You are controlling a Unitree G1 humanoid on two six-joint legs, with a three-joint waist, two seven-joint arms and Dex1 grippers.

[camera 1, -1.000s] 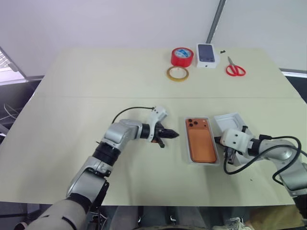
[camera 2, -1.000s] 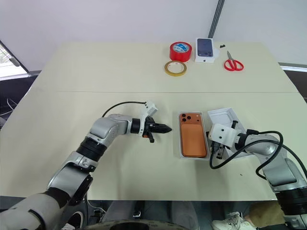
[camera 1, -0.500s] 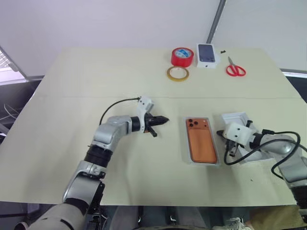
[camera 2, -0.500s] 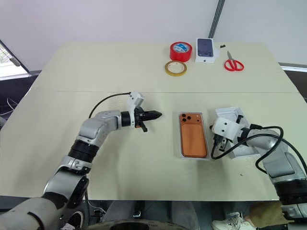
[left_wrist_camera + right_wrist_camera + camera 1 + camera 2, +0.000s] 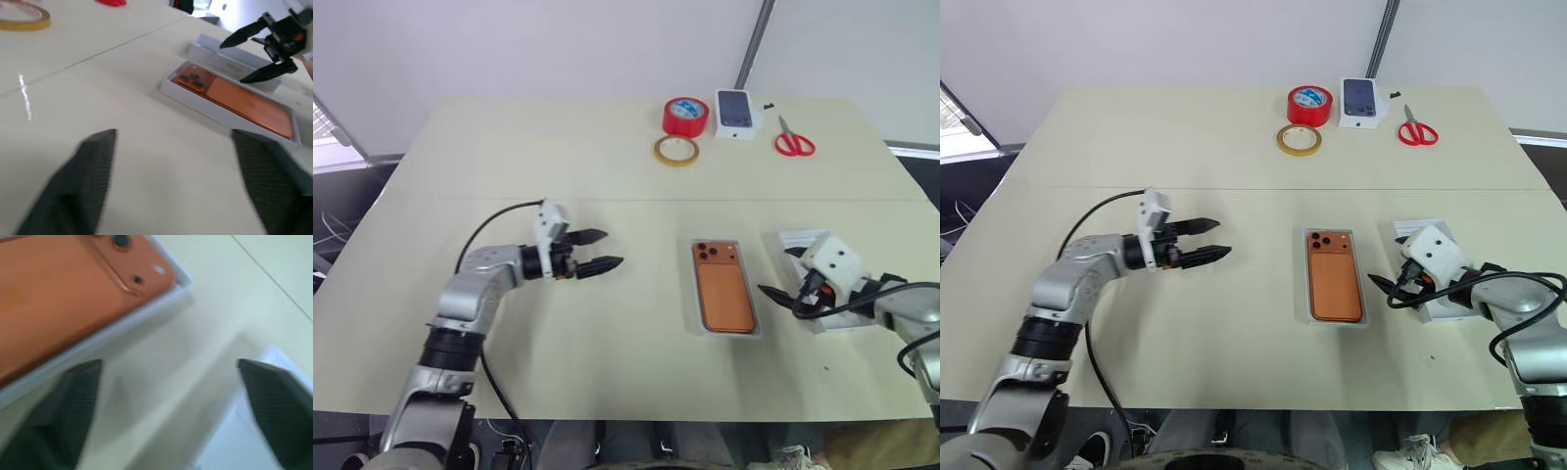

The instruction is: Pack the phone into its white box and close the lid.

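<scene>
Table (image 5: 509,157) carries one phone (image 5: 724,294), two tape rolls (image 5: 684,116), one scissors (image 5: 793,143).

Pale cream table (image 5: 509,157) with a seam across its middle, plain white wall (image 5: 558,44) behind, grey slanting pole (image 5: 754,44)

The lid (image 5: 1451,294) is partly hidden by the right gripper (image 5: 1393,287). The print on the small box (image 5: 1359,101) is too small to be read.

Copper-orange phone (image 5: 723,294) (white box (image 5: 697,324))
</scene>
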